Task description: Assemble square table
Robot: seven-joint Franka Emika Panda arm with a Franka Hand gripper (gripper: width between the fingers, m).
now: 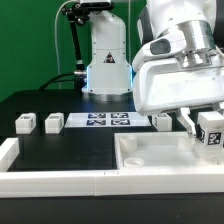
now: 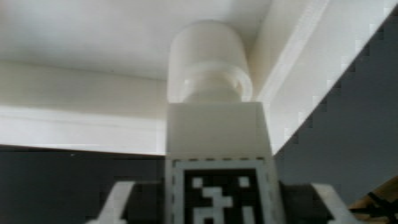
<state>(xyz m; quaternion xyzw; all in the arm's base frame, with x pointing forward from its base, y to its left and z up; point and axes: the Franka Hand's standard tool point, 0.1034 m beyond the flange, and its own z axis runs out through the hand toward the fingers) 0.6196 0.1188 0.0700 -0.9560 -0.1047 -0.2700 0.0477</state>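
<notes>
The white tray-like square tabletop (image 1: 150, 157) lies at the front on the exterior view's right. My gripper (image 1: 205, 124) is shut on a white tagged table leg (image 1: 211, 138) and holds it over the tabletop's right part. In the wrist view the leg (image 2: 214, 110) runs away from the gripper (image 2: 221, 208), tag face toward the camera, and its rounded end points into the tabletop's corner (image 2: 107, 40). Whether the end touches the tabletop I cannot tell. Three more leg blocks lie on the black table: two at the left (image 1: 24, 123) (image 1: 54, 123) and one behind the tabletop (image 1: 163, 121).
The marker board (image 1: 100, 120) lies flat in the middle at the back. A long white border rail (image 1: 60, 181) runs along the front edge and up the left side. The robot's base (image 1: 107, 60) stands behind.
</notes>
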